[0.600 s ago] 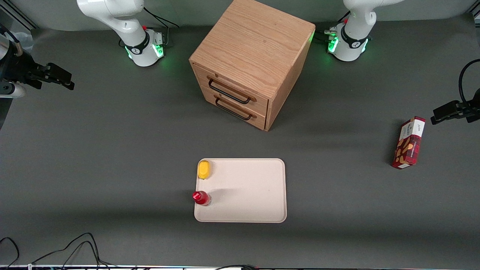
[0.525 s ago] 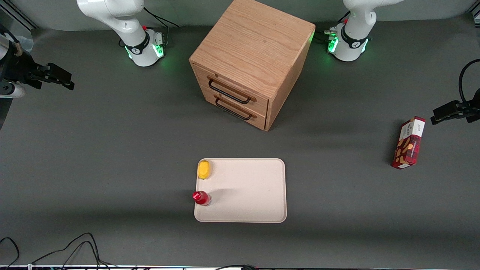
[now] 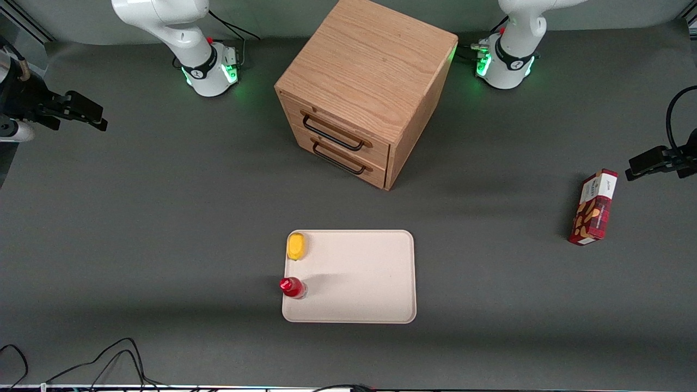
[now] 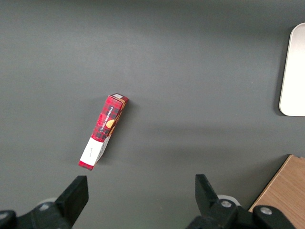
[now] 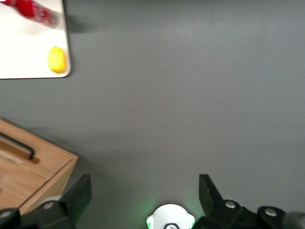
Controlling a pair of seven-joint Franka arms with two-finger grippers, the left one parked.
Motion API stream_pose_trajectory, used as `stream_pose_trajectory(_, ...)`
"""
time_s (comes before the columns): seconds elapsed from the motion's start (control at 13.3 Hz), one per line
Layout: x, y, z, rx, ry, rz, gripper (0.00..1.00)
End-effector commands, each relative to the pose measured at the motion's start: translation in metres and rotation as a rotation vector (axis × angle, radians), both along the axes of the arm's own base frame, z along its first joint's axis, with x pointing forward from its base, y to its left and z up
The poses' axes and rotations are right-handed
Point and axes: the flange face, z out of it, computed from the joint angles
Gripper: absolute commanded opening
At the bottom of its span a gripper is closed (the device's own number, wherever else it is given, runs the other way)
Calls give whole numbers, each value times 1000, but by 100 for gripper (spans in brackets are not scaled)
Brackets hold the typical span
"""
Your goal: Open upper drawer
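Front view: the upper drawer (image 3: 335, 129) sits shut in the cabinet (image 3: 366, 87), flush above the lower drawer (image 3: 342, 157), both with black bar handles. Nearer the camera, at 6 o'clock from the cabinet, lies a tray (image 3: 359, 277) bearing a lemon (image 3: 296, 246) and a red bottle (image 3: 292, 287) along one edge. A red box (image 3: 593, 207) rests toward the parked arm's end of the table (image 3: 163, 218). The gripper (image 3: 87, 113) hangs well apart at the working arm's end, about 9 o'clock from the cabinet; its jaws look spread wide and empty.

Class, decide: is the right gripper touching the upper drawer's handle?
Apart. In the front view the gripper, jaws open, hangs toward the working arm's end, bare table separating it from the upper drawer.
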Motion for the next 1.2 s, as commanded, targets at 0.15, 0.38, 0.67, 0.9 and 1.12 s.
stream_pose_trajectory(0.15,20,51,-5,303,31,180,100)
stream_pose_trajectory(0.38,44,110,-42,516,75,449,100)
stream_pose_trajectory(0.67,51,215,-118,654,146,800,100)
stream_pose_trajectory(0.9,53,283,-170,668,133,861,100)
stream_pose_trajectory(1.12,52,318,-223,662,166,892,100)
